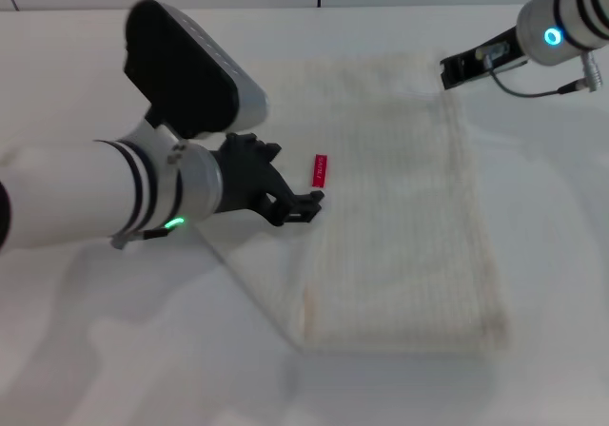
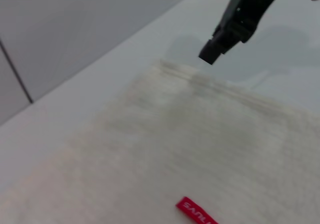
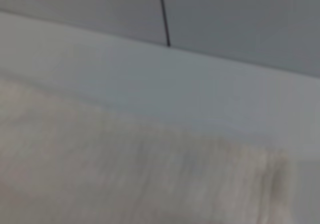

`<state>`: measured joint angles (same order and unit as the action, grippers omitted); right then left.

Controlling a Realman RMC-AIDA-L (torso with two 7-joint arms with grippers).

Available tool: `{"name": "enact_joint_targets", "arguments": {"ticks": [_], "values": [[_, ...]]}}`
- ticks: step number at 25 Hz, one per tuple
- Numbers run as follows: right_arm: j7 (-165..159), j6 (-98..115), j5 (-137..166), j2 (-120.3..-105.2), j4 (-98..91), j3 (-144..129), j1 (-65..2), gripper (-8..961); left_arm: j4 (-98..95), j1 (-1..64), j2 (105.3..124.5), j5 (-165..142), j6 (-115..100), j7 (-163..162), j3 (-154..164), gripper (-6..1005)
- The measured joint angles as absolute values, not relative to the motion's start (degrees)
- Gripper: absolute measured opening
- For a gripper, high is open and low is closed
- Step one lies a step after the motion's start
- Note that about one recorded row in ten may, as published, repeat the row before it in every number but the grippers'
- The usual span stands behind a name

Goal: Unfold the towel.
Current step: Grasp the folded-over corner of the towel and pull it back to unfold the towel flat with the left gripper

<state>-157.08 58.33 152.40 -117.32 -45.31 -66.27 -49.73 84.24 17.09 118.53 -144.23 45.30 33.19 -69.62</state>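
Observation:
The cream ribbed towel (image 1: 404,217) lies spread out flat on the white table, its red tag (image 1: 320,171) well in from the edges. My left gripper (image 1: 303,207) is just below the tag and looks shut on a towel layer, which stretches as a slanted flap down to the near corner. My right gripper (image 1: 447,72) hovers shut and empty just above the towel's far right corner. The left wrist view shows the towel (image 2: 200,149), the tag (image 2: 195,211) and the right gripper (image 2: 212,51). The right wrist view shows the towel, the table and the grey wall.
The white table (image 1: 114,350) extends around the towel on all sides. A grey wall with a dark seam (image 3: 164,14) runs behind the table's far edge.

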Motion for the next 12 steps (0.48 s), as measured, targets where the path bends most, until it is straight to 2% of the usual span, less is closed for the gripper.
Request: {"name": "enact_joint_targets", "arguments": {"ticks": [12], "values": [[-156.78,56.24,153.84,-117.25,-36.61,-66.82,-52.82,26,81.93,18.17,118.56,-144.01,41.02,33.07,-66.33,697]]}}
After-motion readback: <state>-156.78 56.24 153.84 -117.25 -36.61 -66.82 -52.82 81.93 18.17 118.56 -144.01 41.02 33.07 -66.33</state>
